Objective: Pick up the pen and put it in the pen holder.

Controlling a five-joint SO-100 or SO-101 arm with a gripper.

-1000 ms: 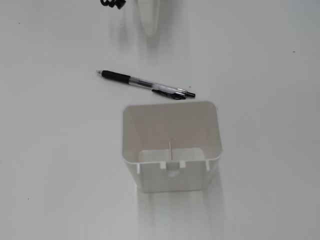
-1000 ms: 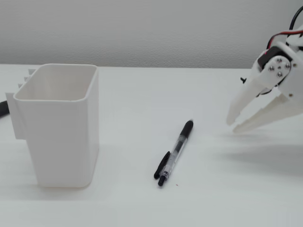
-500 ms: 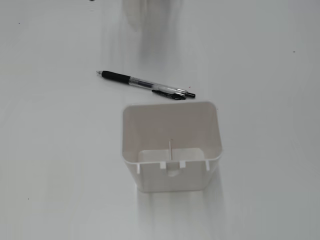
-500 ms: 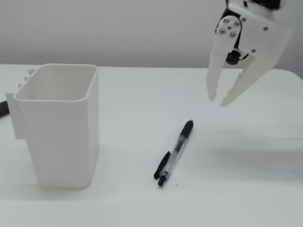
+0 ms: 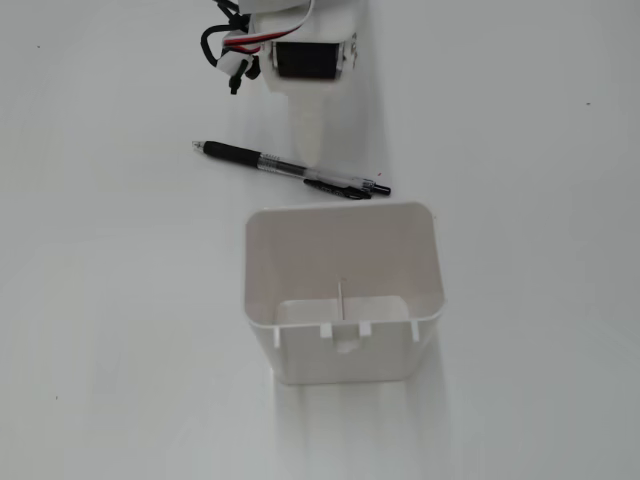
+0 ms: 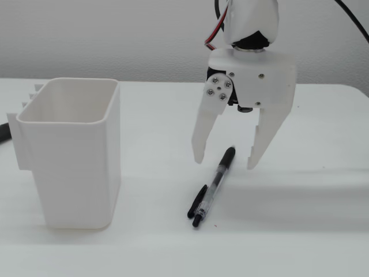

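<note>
A black and clear pen (image 6: 213,186) lies flat on the white table, its clip end toward the camera in a fixed view. In the other fixed view the pen (image 5: 290,168) lies just behind the holder's far wall. The pen holder (image 6: 72,150) is a white, open-topped, empty box standing upright to the pen's left; it also shows in a fixed view (image 5: 345,290). My white gripper (image 6: 226,161) is open and empty, pointing down. Its fingertips hang just above the table, one on each side of the pen's black grip end, touching nothing.
The arm's black wrist motor (image 5: 305,60) and its red and black cables (image 5: 235,50) sit at the top of a fixed view. A dark cable end (image 6: 3,131) pokes in at the left edge, behind the holder. The table is plain white.
</note>
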